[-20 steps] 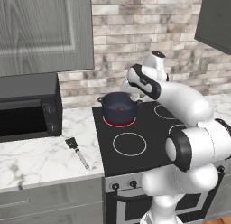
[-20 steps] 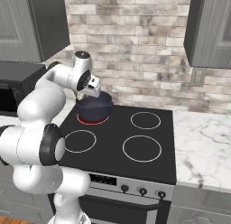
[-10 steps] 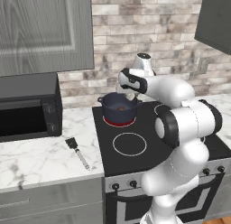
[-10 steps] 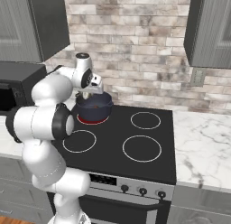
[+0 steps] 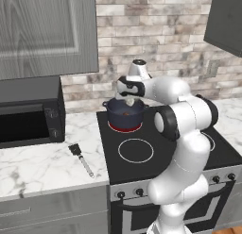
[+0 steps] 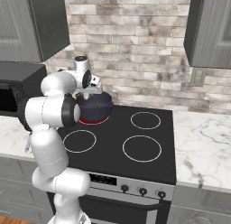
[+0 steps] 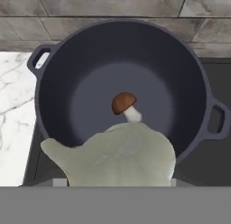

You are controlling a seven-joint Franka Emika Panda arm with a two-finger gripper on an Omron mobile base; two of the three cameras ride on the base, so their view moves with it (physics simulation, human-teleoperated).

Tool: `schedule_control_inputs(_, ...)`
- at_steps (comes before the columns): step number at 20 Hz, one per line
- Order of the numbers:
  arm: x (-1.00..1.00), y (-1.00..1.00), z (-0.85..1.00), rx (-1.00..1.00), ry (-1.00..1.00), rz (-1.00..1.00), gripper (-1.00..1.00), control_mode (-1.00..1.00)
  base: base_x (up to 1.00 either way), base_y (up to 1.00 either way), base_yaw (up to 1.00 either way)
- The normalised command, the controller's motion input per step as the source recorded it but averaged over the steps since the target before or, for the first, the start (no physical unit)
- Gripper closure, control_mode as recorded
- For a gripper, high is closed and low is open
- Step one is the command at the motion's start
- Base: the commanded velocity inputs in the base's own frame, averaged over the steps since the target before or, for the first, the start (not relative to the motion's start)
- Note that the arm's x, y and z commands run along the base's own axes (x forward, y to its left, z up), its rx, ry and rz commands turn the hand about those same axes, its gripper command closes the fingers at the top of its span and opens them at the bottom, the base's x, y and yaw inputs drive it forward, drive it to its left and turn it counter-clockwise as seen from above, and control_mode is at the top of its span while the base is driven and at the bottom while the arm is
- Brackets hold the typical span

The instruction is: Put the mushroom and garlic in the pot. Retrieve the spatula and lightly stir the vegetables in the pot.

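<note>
Hand grips the pale, lumpy garlic above the navy pot; brown-capped mushroom lies inside.

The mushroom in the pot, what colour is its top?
Brown, with a whitish stem. The mushroom shows best in the hand view, lying in the dark blue pot.

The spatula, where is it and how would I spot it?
Find the black stove and look at the white marble counter on its left, in front of the microwave. The spatula lies flat there. It has a small black square head and a thin silver handle.
</note>
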Motion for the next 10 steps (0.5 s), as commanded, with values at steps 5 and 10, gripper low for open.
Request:
schedule_control_inputs(5, 0.27, 0.05, -0.39, 0.0, 0.0, 0.0, 1.0, -1.0, 0.0, 0.0, 0.0)
schedule_control_inputs(10, 0.36, 0.0, -0.38, 0.0, 0.0, 0.0, 1.0, -1.0, 0.0, 0.0, 0.0)
